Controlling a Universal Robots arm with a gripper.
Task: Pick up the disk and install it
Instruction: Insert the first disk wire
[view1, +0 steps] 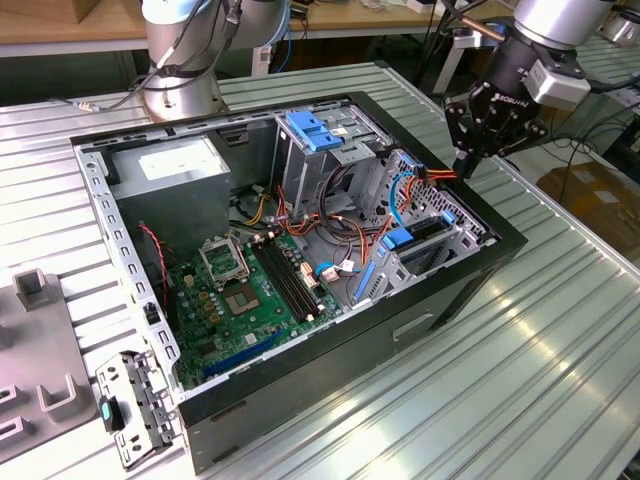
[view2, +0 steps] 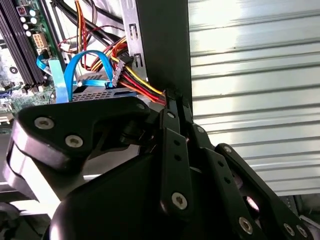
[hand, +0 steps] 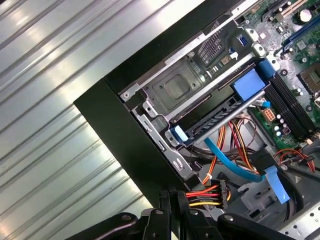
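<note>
The open computer case (view1: 455, 290) lies on a ribbed metal table. In its drive cage at the exterior view's right sits a flat slab with blue side rails, which I take to be the disk (view1: 424, 232) (hand: 215, 117); it is seen edge-on and its label is hidden. My gripper (view1: 468, 160) hangs over the case's black rim, just past the cage. Both wrist views show its black fingers (view2: 175, 107) (hand: 172, 200) nearly closed, with wires between them. They hold the wires of the red, yellow and black power connector (hand: 212, 192) that runs toward the disk.
A grey power-supply box (view1: 180, 170) fills the case's far corner. A blue ridged latch (view1: 315, 130) tops the upper bay, and the green motherboard (view1: 250, 290) lies below. Loose cables (view1: 360, 215) crowd the cage. A bracket (view1: 135, 405) and grey fixture (view1: 40, 350) lie on the table.
</note>
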